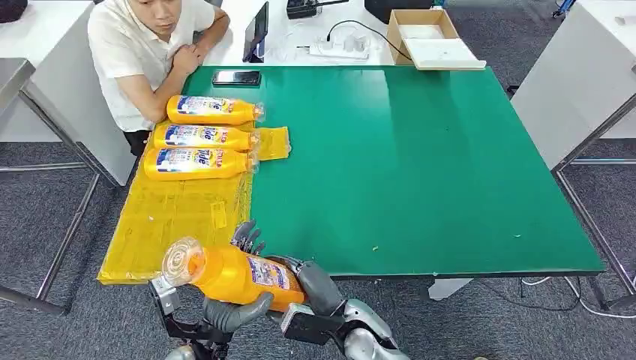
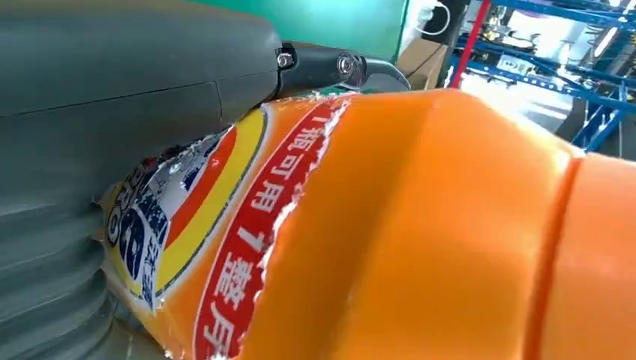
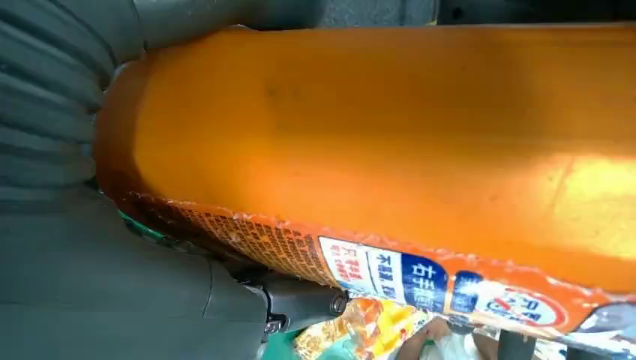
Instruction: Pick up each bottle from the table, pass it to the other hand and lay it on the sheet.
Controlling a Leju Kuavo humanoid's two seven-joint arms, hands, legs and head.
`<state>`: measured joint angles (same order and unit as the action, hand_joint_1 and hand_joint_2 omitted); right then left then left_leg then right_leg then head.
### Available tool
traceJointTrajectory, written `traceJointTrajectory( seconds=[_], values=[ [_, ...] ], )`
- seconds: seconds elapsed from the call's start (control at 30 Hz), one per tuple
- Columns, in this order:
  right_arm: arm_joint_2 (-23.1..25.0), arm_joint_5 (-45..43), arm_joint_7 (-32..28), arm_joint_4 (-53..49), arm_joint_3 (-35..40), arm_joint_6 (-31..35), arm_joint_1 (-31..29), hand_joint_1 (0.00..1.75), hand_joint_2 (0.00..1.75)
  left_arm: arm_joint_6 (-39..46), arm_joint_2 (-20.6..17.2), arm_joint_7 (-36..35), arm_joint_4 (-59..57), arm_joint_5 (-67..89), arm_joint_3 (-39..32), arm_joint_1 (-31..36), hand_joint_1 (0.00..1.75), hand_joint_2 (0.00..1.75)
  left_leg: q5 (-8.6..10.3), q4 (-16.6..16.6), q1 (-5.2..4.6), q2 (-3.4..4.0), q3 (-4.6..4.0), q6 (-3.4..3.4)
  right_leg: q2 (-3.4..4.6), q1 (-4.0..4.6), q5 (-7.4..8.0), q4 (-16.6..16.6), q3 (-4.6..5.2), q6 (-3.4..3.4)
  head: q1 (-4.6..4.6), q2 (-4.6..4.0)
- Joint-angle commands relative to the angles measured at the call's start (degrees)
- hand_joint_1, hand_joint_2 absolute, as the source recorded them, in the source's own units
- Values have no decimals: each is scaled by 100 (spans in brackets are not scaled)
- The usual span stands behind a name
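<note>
Head view: phone [image 1: 236, 77] beyond 3 bottles [image 1: 199, 137].

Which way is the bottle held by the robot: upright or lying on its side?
On its side. The held bottle lies roughly level between the left hand and right hand, cap toward the robot's left.

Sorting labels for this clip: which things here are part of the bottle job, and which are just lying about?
Job: held orange bottle, gripped by left hand and right hand; three bottles lying on the yellow sheet.

Lying about: phone, cardboard box, power strip, tablet.
</note>
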<state>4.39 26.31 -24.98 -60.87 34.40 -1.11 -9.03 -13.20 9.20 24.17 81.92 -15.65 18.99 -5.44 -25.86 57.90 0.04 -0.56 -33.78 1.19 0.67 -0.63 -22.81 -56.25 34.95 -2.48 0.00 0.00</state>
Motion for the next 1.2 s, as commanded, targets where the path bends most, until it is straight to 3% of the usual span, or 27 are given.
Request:
traceJointTrajectory(
  seconds=[0.03,0.07,0.1,0.77,0.93,1.07,1.2],
  values=[
    [-19,101,7,545,474,-95,-29,35,175,-126,17,-104,-361,-169,74,401,175,175,-2,-10,2,-13,22,-6,-21,3,-8,7,-26,8,-2,0],
    [37,58,56,489,414,-24,26,0,175,-10,72,-136,-316,-217,-9,370,175,175,-1,-7,5,-11,15,-5,-18,6,-6,7,-20,7,0,-2],
    [92,44,90,393,352,114,92,0,0,114,109,-172,-223,-246,-66,339,175,175,0,-4,3,-9,9,-4,-15,4,-4,5,-12,5,-2,-2],
    [131,-197,-30,-168,-49,743,484,0,0,1118,114,-57,327,-209,-596,213,175,175,-3,-5,2,-3,11,-5,-9,2,-6,2,-13,6,0,0],
    [77,-507,-159,-574,-528,1249,862,0,0,2564,-331,-259,120,1806,-537,286,175,175,-3,-11,1,-8,21,-7,-14,2,-8,6,-24,8,0,-2],
    [-24,-484,-201,-961,-819,1430,1049,0,0,2762,-607,-372,376,2925,-712,245,175,175,-7,-9,1,-3,25,-10,-12,3,-12,2,-27,12,0,0],
    [-51,-287,-264,-1375,-1268,1605,1288,0,0,3202,-969,-865,775,5159,-784,193,175,175,-5,-5,2,-4,15,-8,-10,3,-9,0,-18,9,0,-2]
  ],
)
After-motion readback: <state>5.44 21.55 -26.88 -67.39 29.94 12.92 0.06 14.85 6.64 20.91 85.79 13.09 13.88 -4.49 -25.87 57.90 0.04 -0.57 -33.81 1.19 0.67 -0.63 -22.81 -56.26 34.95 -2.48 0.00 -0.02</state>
